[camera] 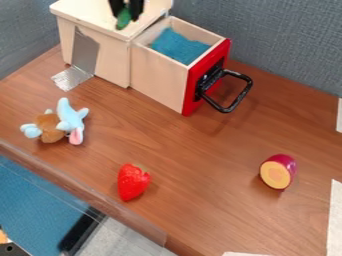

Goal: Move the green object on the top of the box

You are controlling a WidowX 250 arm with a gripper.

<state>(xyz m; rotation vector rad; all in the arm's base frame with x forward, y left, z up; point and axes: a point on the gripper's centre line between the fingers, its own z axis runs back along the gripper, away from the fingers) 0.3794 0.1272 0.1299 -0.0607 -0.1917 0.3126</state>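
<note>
Where the box's pale top [83, 11] nears its front edge, the green object [123, 21] is pinched in the black gripper [127, 15], resting or just above, I can't tell. Released so near the rim, its rounded shape could send it rolling rightward into the open drawer [157, 75] (cushioned by blue lining [178, 46], but misplaced).

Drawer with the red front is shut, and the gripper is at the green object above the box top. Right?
Not quite: the drawer is open, pulled out from the box, as the camera view shows. The gripper is indeed at the green object above the box top.
</note>
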